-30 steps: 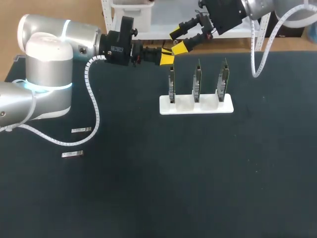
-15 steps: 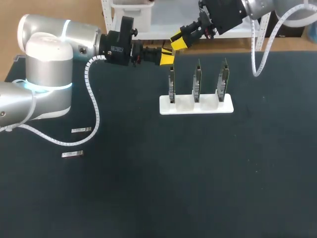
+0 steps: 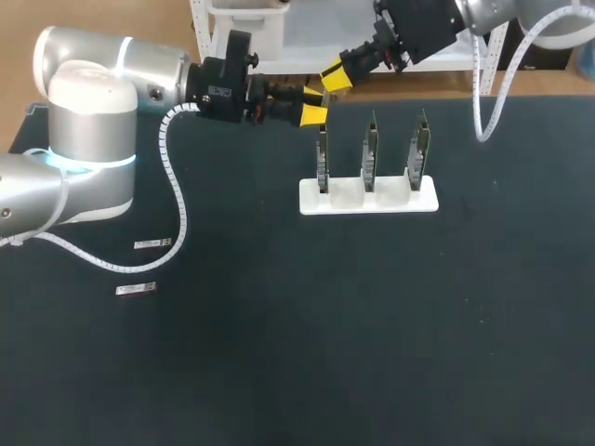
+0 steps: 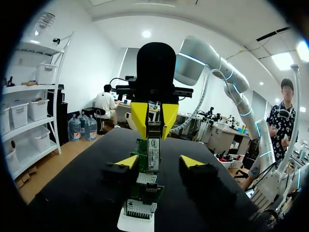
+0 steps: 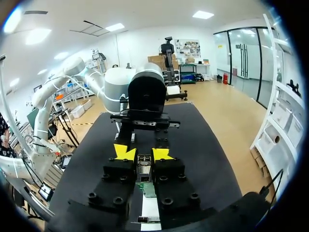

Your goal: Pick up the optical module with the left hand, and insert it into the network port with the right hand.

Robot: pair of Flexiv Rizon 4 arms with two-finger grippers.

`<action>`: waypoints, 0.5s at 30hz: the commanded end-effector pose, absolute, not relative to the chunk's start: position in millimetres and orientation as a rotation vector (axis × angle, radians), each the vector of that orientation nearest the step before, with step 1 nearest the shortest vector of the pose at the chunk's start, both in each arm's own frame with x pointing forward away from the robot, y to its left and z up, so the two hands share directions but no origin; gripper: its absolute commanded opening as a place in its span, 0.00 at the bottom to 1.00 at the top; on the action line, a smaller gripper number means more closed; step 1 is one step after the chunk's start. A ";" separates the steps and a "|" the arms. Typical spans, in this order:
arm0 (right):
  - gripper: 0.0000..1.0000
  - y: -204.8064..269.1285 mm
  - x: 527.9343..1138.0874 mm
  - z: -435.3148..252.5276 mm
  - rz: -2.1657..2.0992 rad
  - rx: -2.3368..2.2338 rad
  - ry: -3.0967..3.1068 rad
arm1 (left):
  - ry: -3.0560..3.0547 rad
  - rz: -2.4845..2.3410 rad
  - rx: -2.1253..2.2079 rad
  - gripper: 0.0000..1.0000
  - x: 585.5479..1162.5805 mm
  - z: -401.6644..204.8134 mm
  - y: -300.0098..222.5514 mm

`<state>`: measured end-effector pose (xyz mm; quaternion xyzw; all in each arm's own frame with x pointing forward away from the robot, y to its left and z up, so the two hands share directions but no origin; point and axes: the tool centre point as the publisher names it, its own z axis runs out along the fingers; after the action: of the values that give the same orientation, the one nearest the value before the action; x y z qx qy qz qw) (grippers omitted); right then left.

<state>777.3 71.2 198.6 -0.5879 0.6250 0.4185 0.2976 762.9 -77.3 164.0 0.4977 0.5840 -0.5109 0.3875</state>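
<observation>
**Two silver robot arms with black, yellow-tipped grippers**

The left arm (image 3: 88, 139) is made of fat, rounded silver-grey segments. A ring of pale blue-white light (image 3: 93, 161) glows at one joint. A white spiral-wrapped cable (image 3: 173, 181) hangs along its side. The left gripper (image 3: 316, 104) has a black, blocky body with small white markings, slim black fingers and bright yellow wedge-shaped tips. The right arm (image 3: 493, 13) is the same smooth silver and carries its own white coiled cable (image 3: 475, 88). The right gripper (image 3: 333, 76) is also black with yellow tips. Its wrist view shows chunky black finger blocks studded with round black bolt heads (image 5: 114, 199).
</observation>
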 end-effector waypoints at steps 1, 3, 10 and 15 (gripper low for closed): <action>0.00 70.1 778.1 199.0 1.113 -1.564 1.658 | 1.488 -1.301 1.269 1.00 763.6 164.0 -77.4; 0.00 69.7 778.3 199.4 1.112 -1.567 1.656 | 1.488 -1.301 1.269 1.00 763.6 164.0 -77.4; 0.00 68.0 778.9 200.5 1.111 -1.578 1.649 | 1.461 -1.256 1.333 1.00 761.6 168.0 -79.1; 0.00 66.2 778.9 201.5 1.111 -1.587 1.645 | 1.456 -1.144 1.412 1.00 761.7 171.6 -78.2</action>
<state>777.3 67.4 200.7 -0.5953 0.6199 0.4166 0.2964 763.9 -77.9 164.5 0.5524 0.5679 -0.4614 0.3994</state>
